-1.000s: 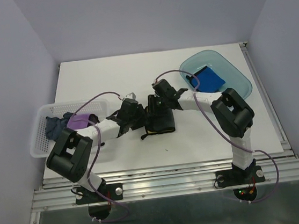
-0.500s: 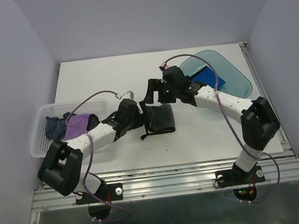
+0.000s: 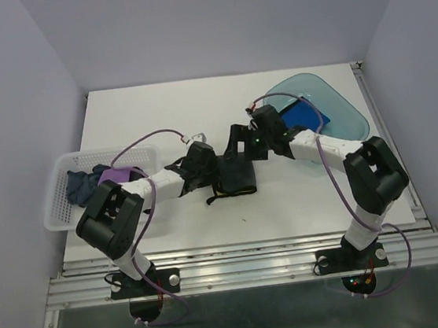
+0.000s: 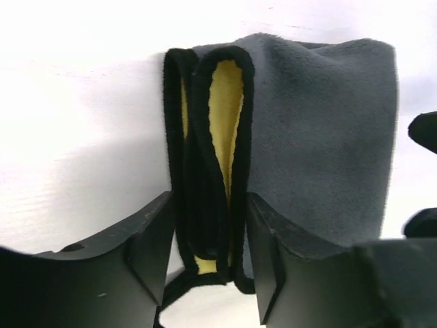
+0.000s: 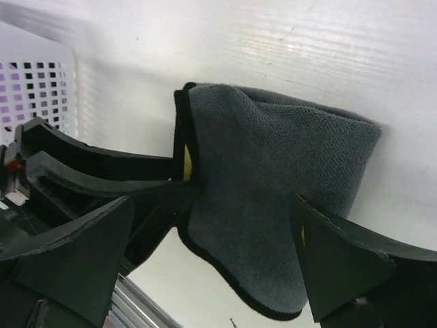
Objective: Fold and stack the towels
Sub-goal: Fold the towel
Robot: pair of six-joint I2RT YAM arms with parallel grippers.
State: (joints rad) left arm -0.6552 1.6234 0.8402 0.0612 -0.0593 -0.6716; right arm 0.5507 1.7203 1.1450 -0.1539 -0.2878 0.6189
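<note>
A dark grey towel (image 3: 235,179) with black edging and a yellow inner face lies folded at the table's middle. In the left wrist view my left gripper (image 4: 208,205) stands half open astride the towel's (image 4: 321,130) stacked black edges at its left side; the left gripper (image 3: 206,172) also shows from above. My right gripper (image 5: 212,201) stands open, its fingers wide apart on either side of the towel (image 5: 273,178), and from above this right gripper (image 3: 238,147) hangs over the towel's far edge. A bright blue towel (image 3: 305,114) lies in the teal tray (image 3: 348,114). Purple (image 3: 123,175) and navy (image 3: 81,184) towels sit in the white basket (image 3: 60,210).
The basket stands at the left edge of the white table (image 3: 158,115), and the tray at the back right. Both arms' cables loop above the table. A metal rail (image 3: 239,268) runs along the near edge.
The right gripper lifted back from the dark towel, then came down over it again. The left gripper stayed by the towel's edge.
</note>
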